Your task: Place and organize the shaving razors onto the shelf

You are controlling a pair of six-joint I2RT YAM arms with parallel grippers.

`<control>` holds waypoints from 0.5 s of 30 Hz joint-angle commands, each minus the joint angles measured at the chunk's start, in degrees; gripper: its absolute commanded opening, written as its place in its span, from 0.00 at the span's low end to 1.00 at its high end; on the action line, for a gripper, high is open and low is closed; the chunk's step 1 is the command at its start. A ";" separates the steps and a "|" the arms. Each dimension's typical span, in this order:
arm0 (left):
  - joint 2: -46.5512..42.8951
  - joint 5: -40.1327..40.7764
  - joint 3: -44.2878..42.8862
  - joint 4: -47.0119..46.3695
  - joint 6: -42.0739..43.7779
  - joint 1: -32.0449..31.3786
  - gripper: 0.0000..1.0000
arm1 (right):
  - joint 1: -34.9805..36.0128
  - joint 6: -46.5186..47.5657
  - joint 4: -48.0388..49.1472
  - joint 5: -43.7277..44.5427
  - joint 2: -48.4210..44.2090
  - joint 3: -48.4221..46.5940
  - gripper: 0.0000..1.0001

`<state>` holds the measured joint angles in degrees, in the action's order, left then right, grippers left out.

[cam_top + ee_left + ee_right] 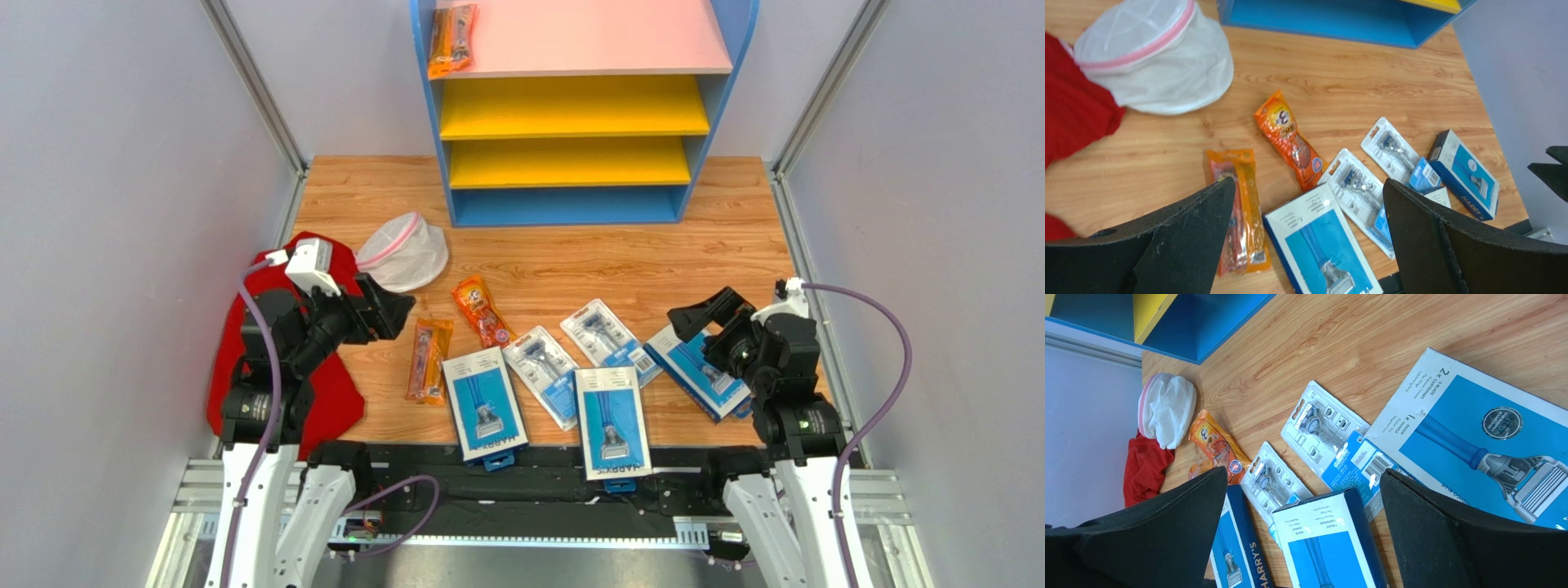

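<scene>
The left gripper, jaws spread wide and holding nothing, hung over the near-left part of the table. The shaving razors lay to its right, seven packs strung along the near edge (one more already on the shelf). An orange razor packet sat between that gripper and the leftmost large pack, whose long axis ran roughly near-to-far. Two paler packs lay angled beside it. The shelf stood at the middle of the far edge, well apart from every pack on the table. Toward the near-right corner, the rightmost large pack lay on a diagonal, far-left to near-right. The right gripper, fingers likewise wide apart and empty, appeared to hang just over its far end, though the arm hid part of the card. Even so, the left arm was the nearer to the next pick.
</scene>
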<state>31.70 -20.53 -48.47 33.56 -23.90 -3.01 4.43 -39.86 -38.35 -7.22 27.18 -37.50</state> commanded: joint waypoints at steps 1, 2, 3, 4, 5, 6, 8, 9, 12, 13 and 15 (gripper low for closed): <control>2.13 0.61 -3.21 4.14 0.49 0.19 0.99 | 0.23 -1.19 2.58 -2.18 -0.37 -0.39 1.00; 2.40 -0.98 -3.12 4.06 3.22 0.19 0.99 | 0.23 -1.01 2.75 -2.53 -0.37 -0.30 1.00; 2.75 -2.30 -3.04 4.49 2.55 0.19 0.99 | 0.23 -0.66 2.84 -2.97 -0.20 -0.21 1.00; 3.01 -3.36 -3.30 4.76 1.85 0.19 0.99 | 0.15 -0.57 3.10 -3.49 -0.20 0.05 1.00; 3.62 -4.68 -3.13 4.67 0.27 0.19 0.99 | 0.23 -0.75 3.28 -4.72 -0.11 0.32 1.00; 5.02 -6.17 -3.12 5.02 -0.44 0.19 0.99 | 0.23 -0.92 4.15 -5.34 0.15 0.58 1.00; 7.05 -7.23 -2.60 4.93 -0.45 0.19 0.99 | 0.15 -1.63 5.12 -7.09 0.24 1.80 1.00; 9.41 -9.07 -2.16 4.24 0.16 0.19 0.98 | 0.14 -1.98 5.91 -7.71 0.24 2.16 1.00; 14.85 -10.75 -0.67 3.18 0.00 0.19 0.98 | 0.23 -2.95 6.88 -10.70 0.50 2.95 1.00; 16.36 -11.10 -0.40 3.09 -1.05 0.19 0.98 | 0.23 -2.77 6.71 -11.23 0.42 2.95 1.00; 19.87 -10.50 -0.40 3.78 -1.50 0.19 0.96 | 0.15 -2.33 5.31 -11.76 0.16 2.78 1.00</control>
<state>45.84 -28.47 -49.39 37.58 -23.94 -3.01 4.43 -41.74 -35.29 -14.85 27.51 -34.50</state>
